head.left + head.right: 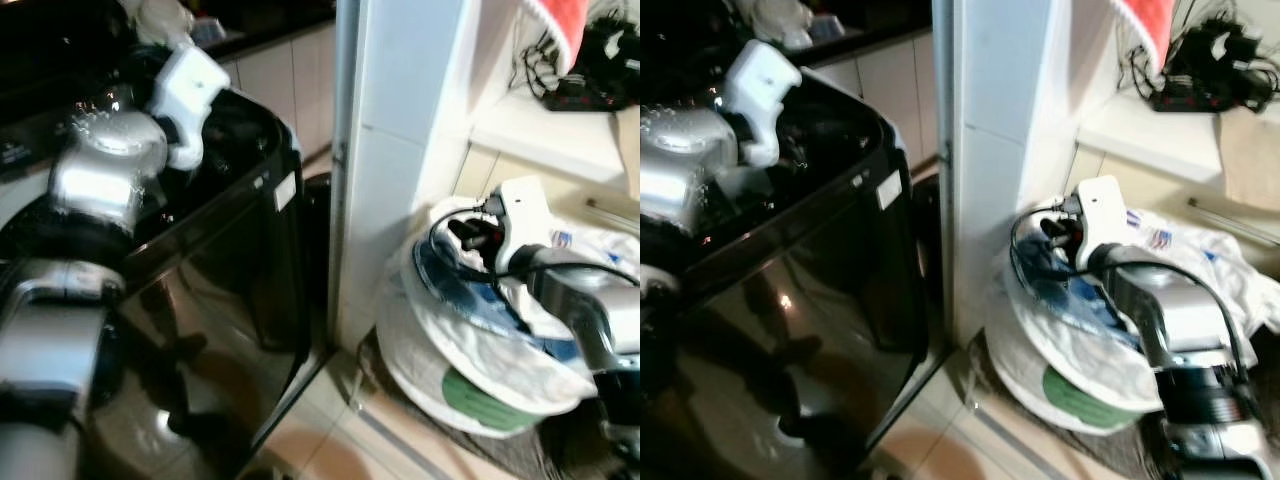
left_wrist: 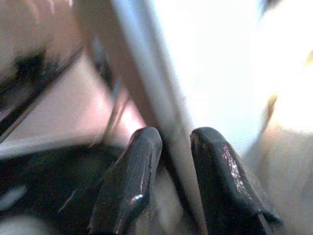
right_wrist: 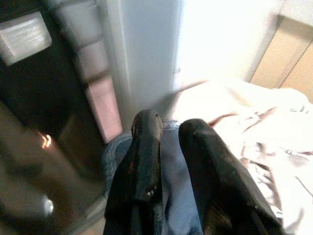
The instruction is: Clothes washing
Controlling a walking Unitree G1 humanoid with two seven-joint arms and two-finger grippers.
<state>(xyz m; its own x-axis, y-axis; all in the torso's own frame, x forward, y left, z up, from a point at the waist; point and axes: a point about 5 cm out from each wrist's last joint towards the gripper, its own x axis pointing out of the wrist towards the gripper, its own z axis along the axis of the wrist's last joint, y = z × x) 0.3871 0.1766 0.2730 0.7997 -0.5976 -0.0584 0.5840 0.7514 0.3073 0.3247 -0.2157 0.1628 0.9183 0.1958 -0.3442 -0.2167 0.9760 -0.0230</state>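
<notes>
1 washing machine (image 1: 230, 270), glossy black, boxy, top open, stands at left. 1 white pillar (image 1: 400, 150), smooth and flat-sided, rises just right of it. 1 round white laundry basket (image 1: 440, 385) at right holds 1 blue cloth (image 3: 178, 161), soft, possibly denim.

Left gripper (image 2: 168, 147) is over the machine's open top, fingers slightly parted, holding nothing visible. Right gripper (image 3: 168, 127) is above the blue cloth, fingers slightly parted; contact with the fabric cannot be told.
</notes>
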